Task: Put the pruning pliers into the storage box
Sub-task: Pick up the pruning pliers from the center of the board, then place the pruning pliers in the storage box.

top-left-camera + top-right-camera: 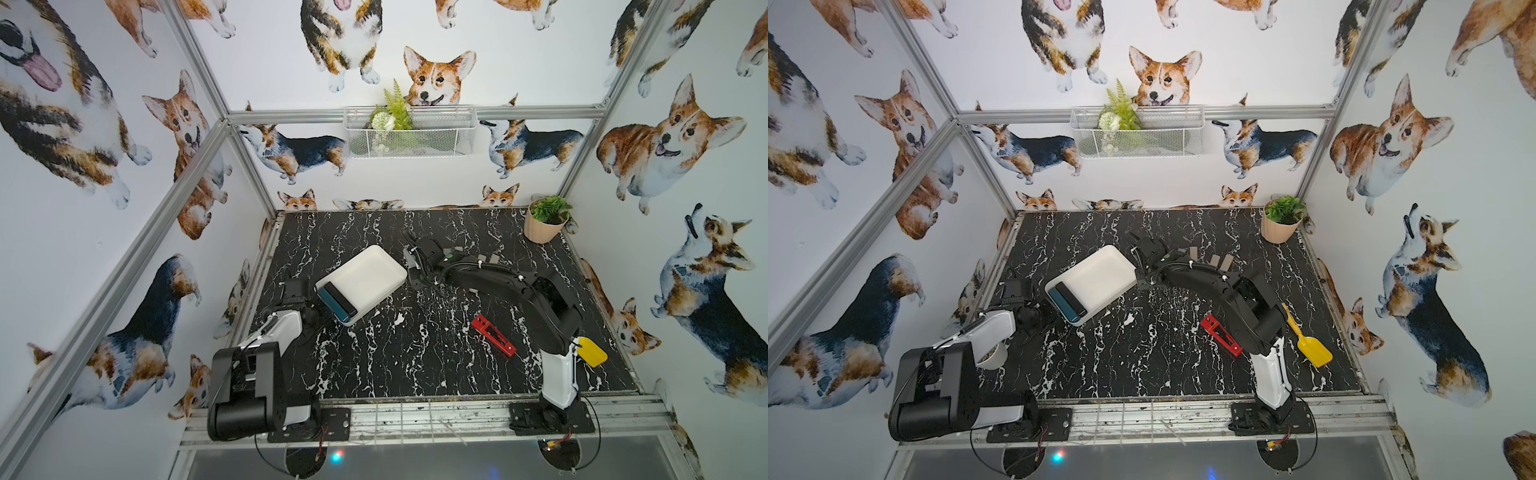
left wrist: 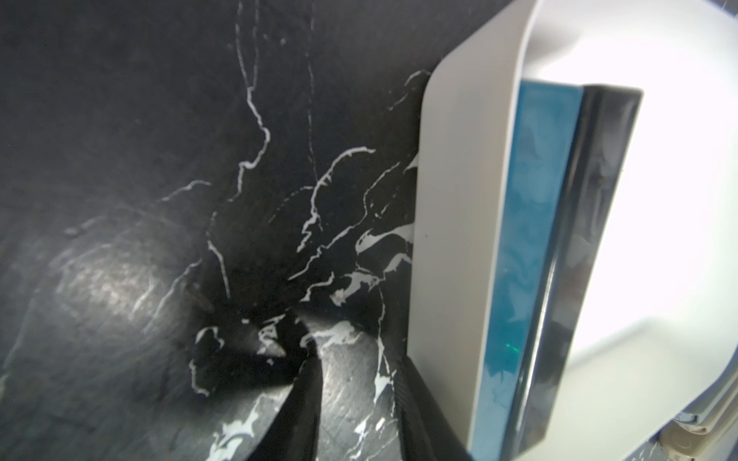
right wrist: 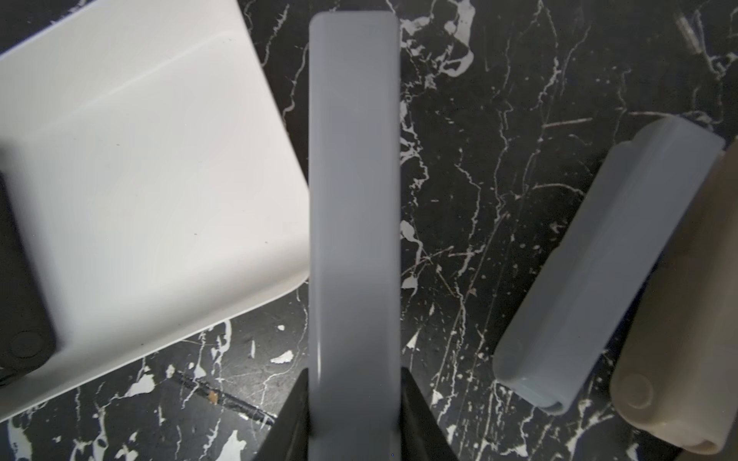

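White storage box (image 1: pixel 374 266) holds two bars (image 1: pixel 338 300); right end effector (image 3: pixel 353 375) grips grey bar (image 3: pixel 353 199), left end effector (image 2: pixel 351 359) narrow

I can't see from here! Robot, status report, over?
Right gripper shut on grey bar, beside white tray. Left gripper open, by tray. Teal bar, black bar inside. Nothing blocking.

Corgi wallpaper (image 1: pixel 436 79) everywhere, aluminium frame (image 1: pixel 291 115) round it, black marble tabletop (image 1: pixel 395 353). Wire basket (image 1: pixel 440 137) with a fern (image 1: pixel 397 106) hangs on the back wall (image 1: pixel 270 62), potted plant (image 1: pixel 546 220) sits in the far right corner.
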You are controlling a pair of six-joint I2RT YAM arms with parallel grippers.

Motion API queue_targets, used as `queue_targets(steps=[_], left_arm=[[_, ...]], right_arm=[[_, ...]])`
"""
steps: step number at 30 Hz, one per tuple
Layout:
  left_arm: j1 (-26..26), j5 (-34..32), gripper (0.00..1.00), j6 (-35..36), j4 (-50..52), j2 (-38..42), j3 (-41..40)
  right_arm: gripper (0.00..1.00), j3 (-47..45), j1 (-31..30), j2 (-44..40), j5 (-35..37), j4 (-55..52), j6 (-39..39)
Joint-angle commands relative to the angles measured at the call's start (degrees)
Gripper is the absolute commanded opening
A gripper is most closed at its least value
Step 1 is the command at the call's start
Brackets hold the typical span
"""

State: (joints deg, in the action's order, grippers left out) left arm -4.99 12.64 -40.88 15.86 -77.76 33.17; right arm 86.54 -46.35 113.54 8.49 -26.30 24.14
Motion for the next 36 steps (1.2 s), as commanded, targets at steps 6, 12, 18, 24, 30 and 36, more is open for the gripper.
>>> queue_targets(steps=[6,12,18,24,30,36], left_arm=[[-0.02,-0.18,0.35,0.01,0.75,0.68,-0.06],[-0.02,-0.03,0.35,0.01,0.84,0.91,-0.04],[-0.03,-0.2,0.35,0.19,1.27,1.32,0.23],[-0.02,-0.24,0.35,0.19,1.19,1.03,0.23],[-0.03,-0.23,0.35,0.26,1.13,1.05,0.23],[-0.02,-0.18,0.35,0.19,0.75,0.37,0.23]], right_arm=[[0.0,3.24,-1.2,0.21,-1.38,-0.14,0.94],[0.0,6.35,-2.68,1.96,-2.29,-0.89,0.31],[0.0,9.5,-3.82,3.97,-3.12,-1.56,0.17],[0.0,11.38,-4.28,5.46,-4.6,-1.28,-0.06],[0.0,15.08,-5.3,8.15,-6.41,-1.6,-0.67],[0.0,20.71,-6.89,11.94,-7.09,-3.75,-1.63]])
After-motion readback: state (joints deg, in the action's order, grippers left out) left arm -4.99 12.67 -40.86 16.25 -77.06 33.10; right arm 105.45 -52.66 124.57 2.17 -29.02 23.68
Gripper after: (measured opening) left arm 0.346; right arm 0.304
